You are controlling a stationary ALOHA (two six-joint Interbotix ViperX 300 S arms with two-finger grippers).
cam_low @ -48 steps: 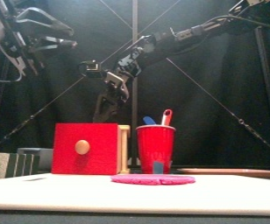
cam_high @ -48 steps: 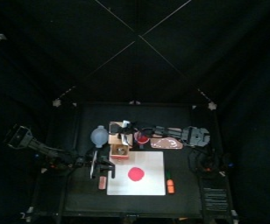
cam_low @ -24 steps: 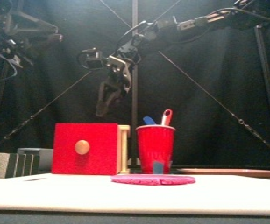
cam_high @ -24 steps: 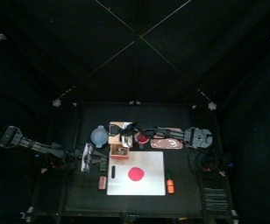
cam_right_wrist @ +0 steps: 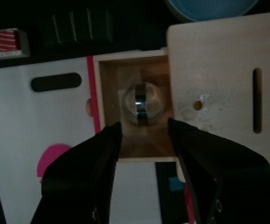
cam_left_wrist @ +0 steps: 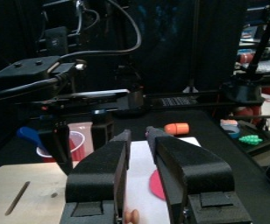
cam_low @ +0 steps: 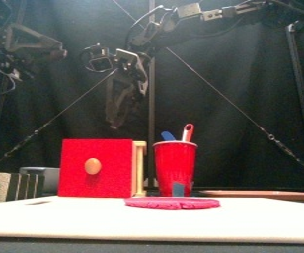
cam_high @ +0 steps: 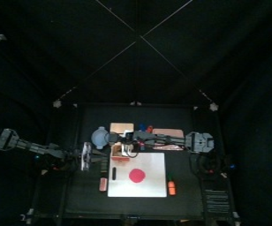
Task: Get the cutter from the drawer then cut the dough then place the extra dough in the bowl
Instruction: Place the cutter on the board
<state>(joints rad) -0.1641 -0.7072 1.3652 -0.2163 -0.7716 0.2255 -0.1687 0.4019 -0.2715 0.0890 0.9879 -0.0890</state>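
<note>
Right pincer [cam_right_wrist: 144, 129] poised above the pulled-out drawer [cam_right_wrist: 128, 66] of the wooden box [cam_right_wrist: 225, 52], jaws spread wide and empty, one to each side of the round metal cutter [cam_right_wrist: 142, 98] lying inside; probably lined up for a straight downward grab. A little above the box, so a short descent ahead. Drawer walls close around the cutter, little sideways slack. Left pincer [cam_left_wrist: 138, 138] held at the counter's [cam_high: 91, 205] left side, jaws a narrow slit apart, gripping nothing. Red dough [cam_high: 136, 176] flat and uncut on the white cutting board [cam_high: 157, 166] near the drawer. Blue-grey bowl [cam_high: 100, 137] back-left of the box, red cup [cam_low: 176, 168] just right of it, both apparently clear of the descent.
</note>
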